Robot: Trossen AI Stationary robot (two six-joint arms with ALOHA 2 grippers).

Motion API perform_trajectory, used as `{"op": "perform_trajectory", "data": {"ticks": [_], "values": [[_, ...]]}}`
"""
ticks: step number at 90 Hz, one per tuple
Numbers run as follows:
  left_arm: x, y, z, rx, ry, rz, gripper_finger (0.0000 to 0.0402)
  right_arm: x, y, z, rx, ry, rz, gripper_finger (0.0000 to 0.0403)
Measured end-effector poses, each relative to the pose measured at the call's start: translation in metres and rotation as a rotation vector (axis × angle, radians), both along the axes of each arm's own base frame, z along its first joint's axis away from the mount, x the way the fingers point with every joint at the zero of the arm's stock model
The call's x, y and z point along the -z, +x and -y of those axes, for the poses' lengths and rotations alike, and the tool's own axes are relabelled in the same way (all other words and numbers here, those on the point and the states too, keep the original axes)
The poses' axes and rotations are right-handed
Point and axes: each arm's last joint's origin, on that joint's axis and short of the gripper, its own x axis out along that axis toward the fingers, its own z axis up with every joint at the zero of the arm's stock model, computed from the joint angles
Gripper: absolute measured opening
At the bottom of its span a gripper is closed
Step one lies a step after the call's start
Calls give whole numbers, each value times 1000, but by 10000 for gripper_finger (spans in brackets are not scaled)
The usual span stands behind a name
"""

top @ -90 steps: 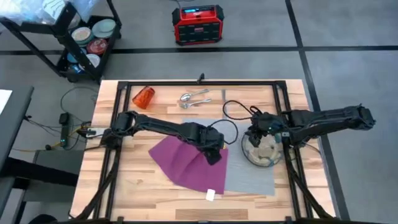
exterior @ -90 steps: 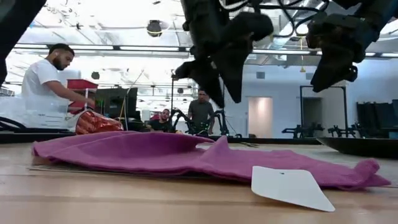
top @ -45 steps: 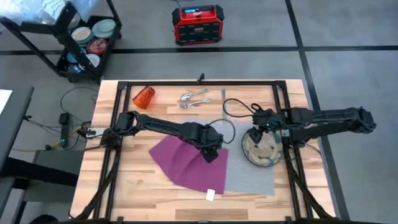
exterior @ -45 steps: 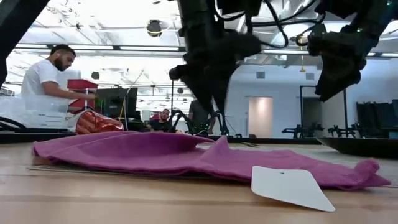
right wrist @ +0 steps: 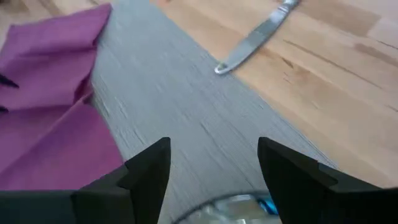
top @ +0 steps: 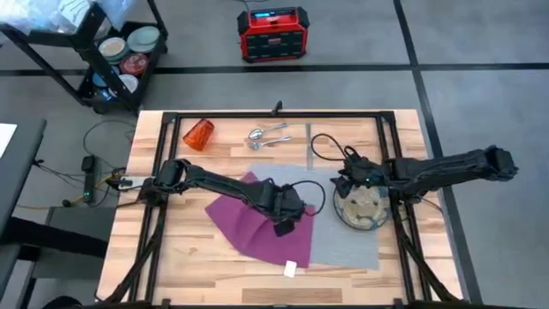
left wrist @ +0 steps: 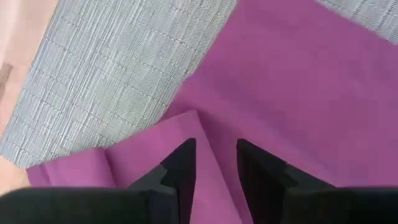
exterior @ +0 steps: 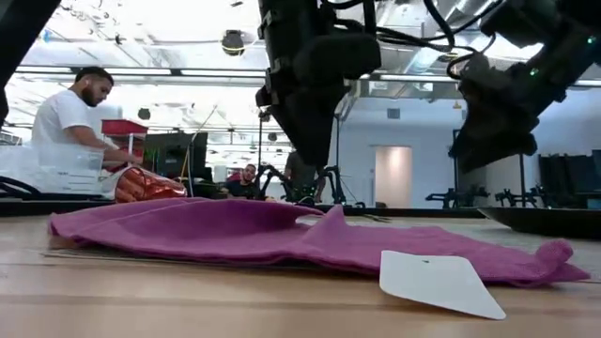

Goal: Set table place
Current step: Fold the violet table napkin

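Note:
The magenta napkin (top: 257, 225) lies crumpled, partly on the grey placemat (top: 345, 247) and partly on the wooden table (top: 171, 257). My left gripper (left wrist: 216, 158) hovers just above the napkin (left wrist: 298, 81), open by a narrow gap and pointing down. The round plate (top: 362, 210) rests on the placemat's far right part. My right gripper (right wrist: 214, 165) is open above the plate's far left rim and holds nothing. The orange cup (top: 198, 135) lies at the far left, with the spoon and fork (top: 268, 136) to its right. The knife (right wrist: 255, 37) lies by the placemat's (right wrist: 186, 112) edge.
A white tag (top: 292, 269) lies on the table near the napkin's near corner. A black rail frame (top: 274, 113) edges the table. In the low view people sit and stand in the room behind. Bare wood shows along the near edge and at the left.
My left gripper has moved a little toward the near edge and come lower over the napkin. My right gripper has barely moved and still hides part of the plate's far left rim. The napkin and plate have stayed in place.

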Motion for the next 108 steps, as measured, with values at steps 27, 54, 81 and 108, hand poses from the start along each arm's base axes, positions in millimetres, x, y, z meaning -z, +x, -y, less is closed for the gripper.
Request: {"op": "perform_trajectory", "data": {"ticks": [27,54,81,108], "values": [[27,1,4,47,1,37,96,10,4,3,15,-6,-31,228],[40,-7,1,77,56,-27,95,16,7,4,13,-6,-65,228],[49,-11,1,116,88,-57,95,17,8,4,23,-17,-70,228],[50,-18,-3,136,170,-131,95,16,9,4,31,-25,-62,228]]}}
